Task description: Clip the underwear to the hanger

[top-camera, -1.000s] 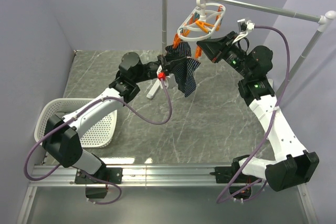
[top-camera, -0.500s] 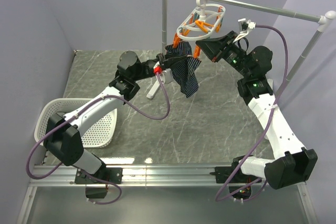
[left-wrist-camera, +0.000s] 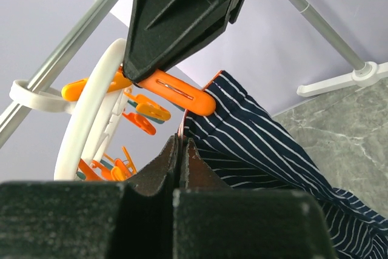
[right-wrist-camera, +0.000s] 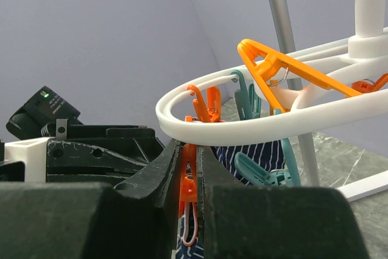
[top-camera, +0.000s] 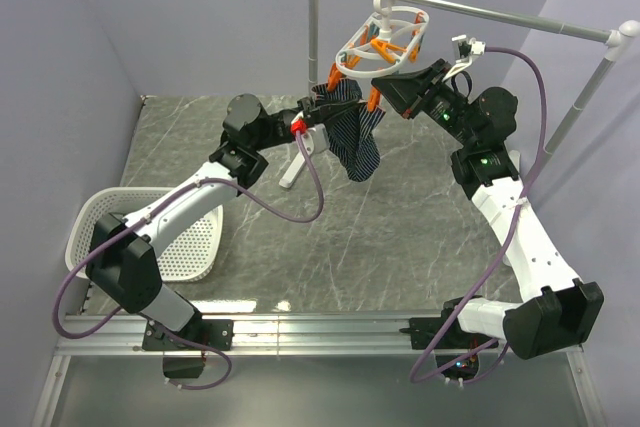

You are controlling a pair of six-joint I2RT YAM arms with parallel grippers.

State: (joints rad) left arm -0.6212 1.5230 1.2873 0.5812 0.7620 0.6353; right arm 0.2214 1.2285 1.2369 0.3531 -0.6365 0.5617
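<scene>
The navy striped underwear (top-camera: 352, 133) hangs under the white oval hanger (top-camera: 383, 44), which hooks on the rail. My left gripper (top-camera: 312, 119) is shut on the underwear's orange-trimmed edge (left-wrist-camera: 242, 131) and holds it up beside an orange peg (left-wrist-camera: 179, 92). My right gripper (top-camera: 384, 95) is shut on that orange peg (right-wrist-camera: 189, 177) and squeezes it just under the hanger's ring (right-wrist-camera: 254, 122). In the right wrist view the striped fabric (right-wrist-camera: 257, 156) shows behind the pegs. Whether the peg bites the fabric is hidden.
The grey metal rail stand (top-camera: 470, 9) spans the back, its white foot (top-camera: 292, 169) on the marble table. A white perforated basket (top-camera: 185, 237) sits at the left. Several spare orange and teal pegs (right-wrist-camera: 267, 110) dangle round the ring.
My left gripper has barely moved the underwear's edge, still close to the peg held by my right gripper. The right arm has barely moved.
</scene>
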